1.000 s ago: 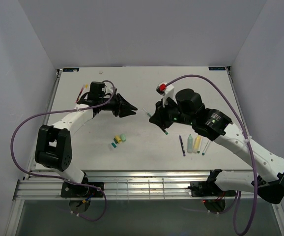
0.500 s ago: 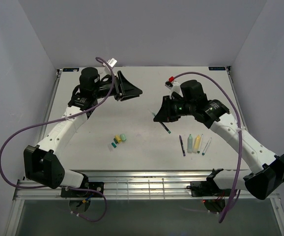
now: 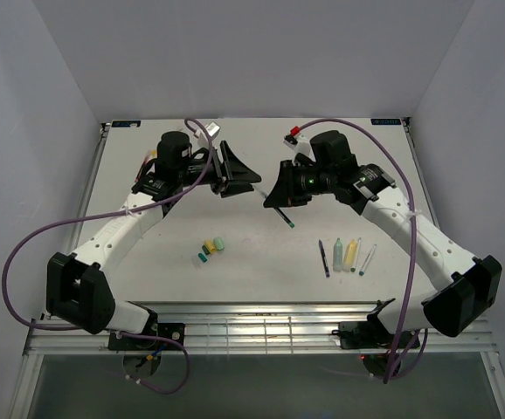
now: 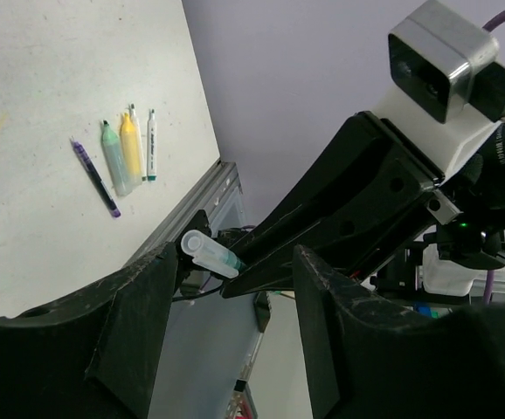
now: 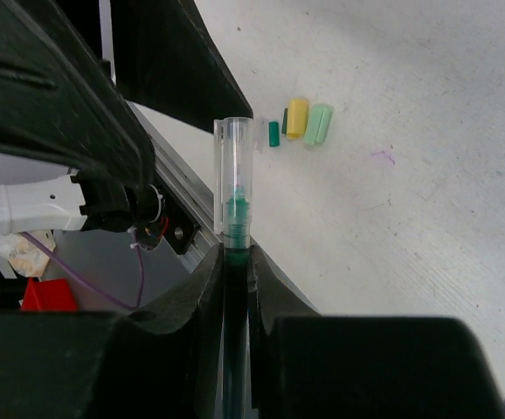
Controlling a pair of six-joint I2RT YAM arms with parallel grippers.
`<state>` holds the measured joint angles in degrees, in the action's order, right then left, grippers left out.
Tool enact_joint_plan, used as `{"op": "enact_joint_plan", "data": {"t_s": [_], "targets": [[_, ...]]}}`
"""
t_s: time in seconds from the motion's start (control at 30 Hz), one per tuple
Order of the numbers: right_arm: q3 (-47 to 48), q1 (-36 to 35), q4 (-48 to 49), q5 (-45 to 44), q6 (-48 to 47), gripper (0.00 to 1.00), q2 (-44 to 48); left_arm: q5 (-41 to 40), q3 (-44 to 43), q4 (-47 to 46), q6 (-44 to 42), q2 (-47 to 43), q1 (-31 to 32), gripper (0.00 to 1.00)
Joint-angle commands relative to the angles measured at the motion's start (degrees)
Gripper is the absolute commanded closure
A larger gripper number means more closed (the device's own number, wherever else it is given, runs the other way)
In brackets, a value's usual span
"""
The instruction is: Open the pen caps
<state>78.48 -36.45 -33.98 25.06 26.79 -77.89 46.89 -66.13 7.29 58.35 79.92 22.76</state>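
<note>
My right gripper (image 3: 273, 202) is shut on a thin teal pen (image 5: 236, 229), held above the table's middle. The pen's clear cap (image 5: 234, 161) sticks out past the fingertips toward my left gripper (image 3: 251, 180). In the left wrist view that cap (image 4: 204, 251) shows close to the tip of the left finger (image 4: 152, 297), and my left gripper (image 4: 235, 284) stands open around nothing. I cannot tell whether the cap touches that finger. Loose caps lie together on the table: a yellow one (image 3: 209, 247), a light green one (image 3: 219, 243) and a teal one (image 3: 204, 257).
Several uncapped pens lie in a row at the right front: a purple pen (image 3: 323, 258), a pale-green marker (image 3: 337, 255), a yellow marker (image 3: 350, 254) and a thin white pen (image 3: 367, 259). Purple cables loop over both arms. The metal rail (image 3: 235, 323) marks the table's near edge.
My left gripper has opened wider and come in close to the right gripper. The right gripper, still shut on the pen, has turned its capped end toward the left gripper.
</note>
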Motion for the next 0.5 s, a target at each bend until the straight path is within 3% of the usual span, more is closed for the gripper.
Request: {"op": "enact_joint_plan", "data": {"t_s": [0.0, 0.23, 0.47], "targets": [[3.79, -0.03, 3.04, 0.78, 0.28, 0.92, -1.38, -0.66, -2.68, 1.15, 0.89, 1.20, 1.40, 0.34], [3.70, -0.03, 4.35, -0.63, 0.99, 0.92, -2.09, -2.60, -3.39, 5.36, 1.50, 2.43, 2.20, 0.36], [3.00, 0.06, 5.50, -0.45, 0.64, 0.92, -3.15, -3.30, -5.23, 7.30, 5.81, 5.07, 2.20, 0.46]]}}
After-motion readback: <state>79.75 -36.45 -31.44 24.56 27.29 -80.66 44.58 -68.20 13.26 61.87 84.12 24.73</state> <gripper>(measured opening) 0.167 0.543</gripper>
